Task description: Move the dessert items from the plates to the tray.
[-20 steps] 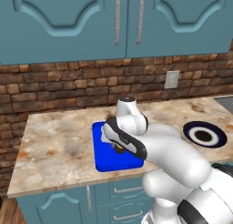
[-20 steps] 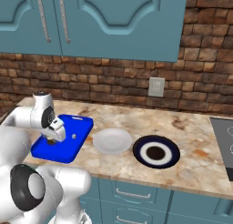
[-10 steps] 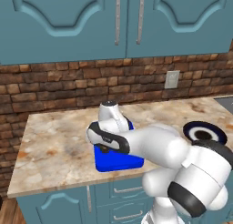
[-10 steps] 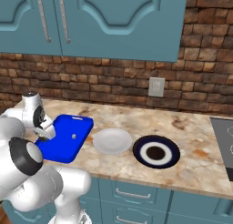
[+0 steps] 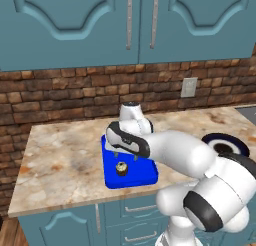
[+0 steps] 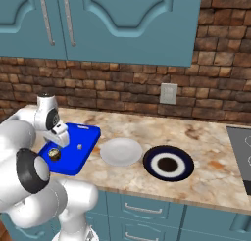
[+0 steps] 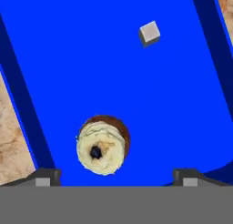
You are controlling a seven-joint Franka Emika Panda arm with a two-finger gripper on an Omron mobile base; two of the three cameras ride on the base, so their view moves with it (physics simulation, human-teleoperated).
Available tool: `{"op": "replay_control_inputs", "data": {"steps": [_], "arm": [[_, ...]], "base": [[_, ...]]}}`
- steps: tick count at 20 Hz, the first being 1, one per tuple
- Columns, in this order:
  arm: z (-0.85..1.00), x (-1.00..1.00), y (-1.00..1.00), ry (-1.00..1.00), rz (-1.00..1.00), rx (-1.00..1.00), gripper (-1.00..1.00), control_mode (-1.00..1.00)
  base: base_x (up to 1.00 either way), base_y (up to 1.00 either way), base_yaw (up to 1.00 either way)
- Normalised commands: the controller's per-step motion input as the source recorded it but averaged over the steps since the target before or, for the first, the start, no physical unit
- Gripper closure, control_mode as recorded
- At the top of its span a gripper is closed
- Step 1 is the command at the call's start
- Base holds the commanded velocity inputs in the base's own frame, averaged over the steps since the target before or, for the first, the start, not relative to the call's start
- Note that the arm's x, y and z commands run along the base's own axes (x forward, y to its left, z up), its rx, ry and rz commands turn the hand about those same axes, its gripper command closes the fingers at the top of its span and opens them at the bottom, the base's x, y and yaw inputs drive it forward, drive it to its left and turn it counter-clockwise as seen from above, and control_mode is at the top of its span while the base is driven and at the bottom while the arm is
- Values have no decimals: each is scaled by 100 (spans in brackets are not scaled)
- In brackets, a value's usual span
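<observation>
The bright blue tray lies on the counter and holds both dessert items. The brown cupcake with a yellowish top stands near the tray's front. The tiny pale morsel lies farther in. My gripper hangs just above the cupcake, open, with its fingers wide apart and touching nothing. The light grey plate and the navy plate sit bare to the tray's right.
The marble counter backs onto a brick wall with an outlet. A stovetop corner lies at the far right. Teal cabinets hang above, and drawers run below the counter's front edge.
The hand swung left over the tray's near end and has come back a little. The cupcake now stands free on the tray under the open fingers.
</observation>
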Motion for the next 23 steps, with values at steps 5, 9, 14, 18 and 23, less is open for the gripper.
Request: {"op": "replay_control_inputs", "data": {"steps": [5, 9, 14, 18, 23], "arm": [[100, -83, -17, -14, 1, 3, -100, -100], [100, -100, -45, -36, 2, 9, -100, -100], [69, -100, -82, -63, 1, 1, -100, -100], [24, -100, -100, -72, 0, 2, -100, -100], [-72, -100, -100, -31, 0, 2, -100, -100]], "base": [[0, 0, 0], [0, 0, 0], [0, 0, 0], [0, 0, 0], [0, 0, 0]]}}
